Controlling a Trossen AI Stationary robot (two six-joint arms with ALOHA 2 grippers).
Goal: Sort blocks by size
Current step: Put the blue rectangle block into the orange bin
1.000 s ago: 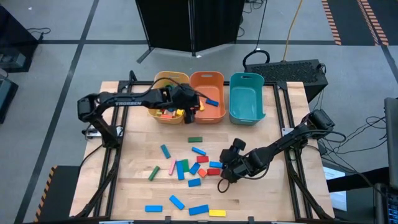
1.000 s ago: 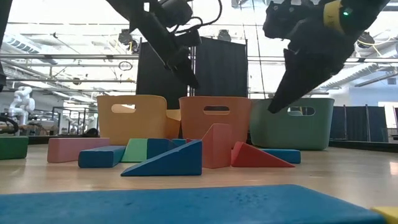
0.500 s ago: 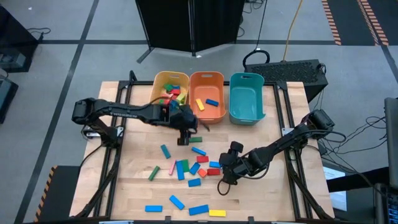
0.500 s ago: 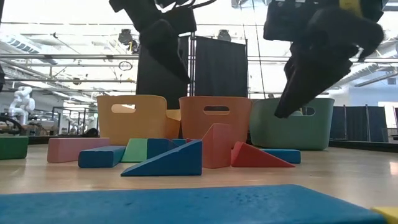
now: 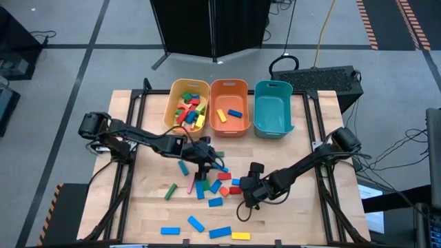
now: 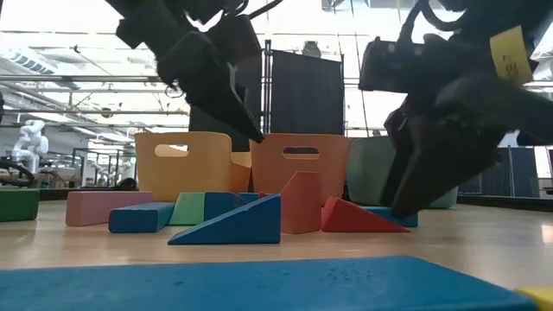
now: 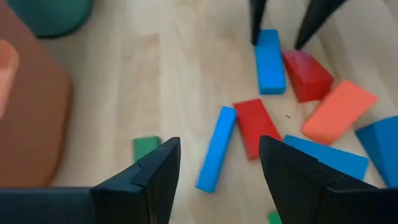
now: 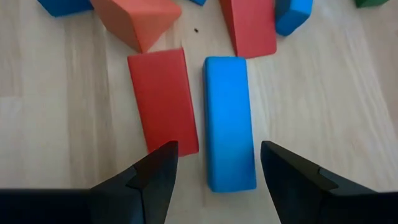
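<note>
Blocks (image 5: 207, 186) mostly remain loose on the table (image 5: 148, 207), clustered between and under my two grippers. Yellow bin (image 5: 187, 114) holds a good heap, orange bin (image 5: 229, 116) two pieces, teal bin (image 5: 271, 117) looks empty: I judge well under half done. Right gripper (image 8: 211, 165), jaws wide and holding nothing, straddles a blue bar (image 8: 229, 121) beside a red one (image 8: 163, 99). Left gripper (image 7: 217, 165), also wide and empty, hovers over another blue bar (image 7: 216, 148). Bin interiors are hidden in the low view; bin contents too small to size.

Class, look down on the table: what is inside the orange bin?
Inside the orange bin lie two blocks: a yellow block and a blue block. The rest of its floor is bare; nothing covers it from above.
</note>
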